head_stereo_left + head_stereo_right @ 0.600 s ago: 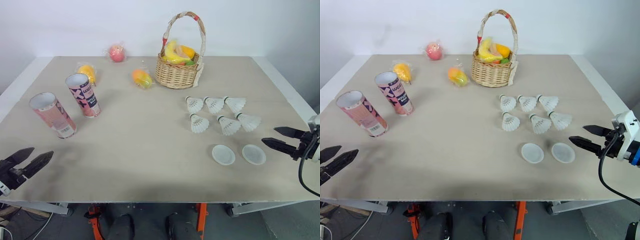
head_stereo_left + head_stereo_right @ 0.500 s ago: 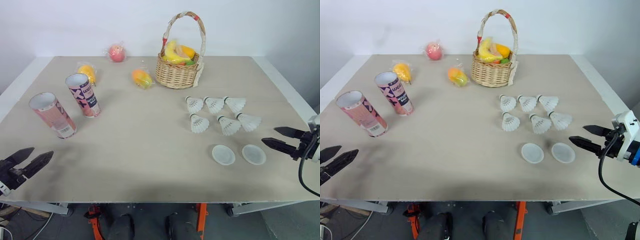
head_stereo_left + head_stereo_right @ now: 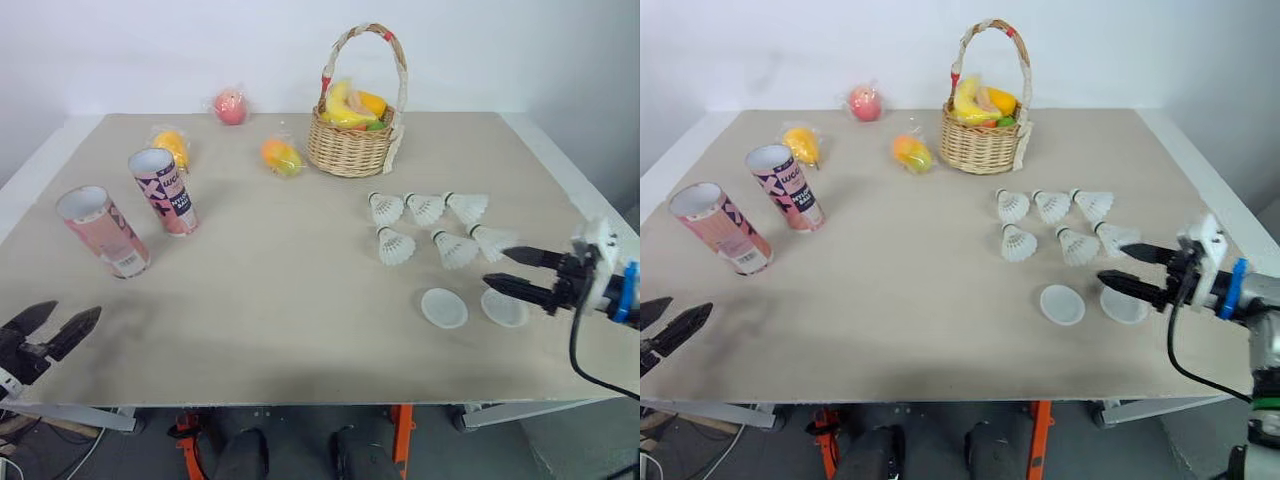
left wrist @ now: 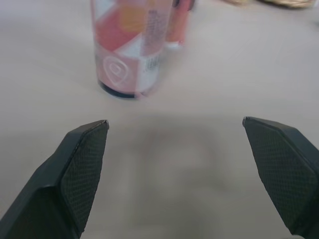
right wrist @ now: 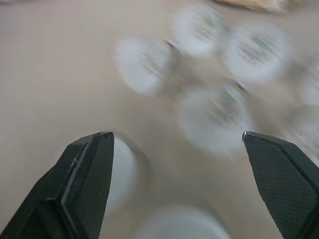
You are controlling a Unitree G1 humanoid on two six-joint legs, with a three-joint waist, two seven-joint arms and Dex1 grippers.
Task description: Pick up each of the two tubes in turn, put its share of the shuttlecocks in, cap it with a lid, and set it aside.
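At the near left edge of the tabletop (image 3: 300,320), the left tool (image 3: 77,308) hangs with its two black fingers spread wide, holding nothing. Beyond it the pale pink tube (image 3: 100,232) stands open end up; in the left wrist view its base sits between the spread fingers, farther off. Just right of it and a little farther back stands the darker patterned tube (image 3: 163,190), also open. Behind the tubes lie a wrapped orange fruit (image 3: 172,146), a wrapped red fruit (image 3: 231,106) near the far edge, and a wrapped orange-green fruit (image 3: 281,157) just left of the wicker basket (image 3: 350,152), which holds bananas and other fruit. Right of centre, six shuttlecocks (image 3: 427,208) lie in two rows of three, corks toward the left. Nearer, the left lid (image 3: 443,308) and right lid (image 3: 508,313) lie side by side, apart. From the right edge reaches the right tool (image 3: 495,266), fingers wide and empty. Its nearer finger crosses over the right lid, and its farther fingertip is close to the rightmost shuttlecock of the near row.
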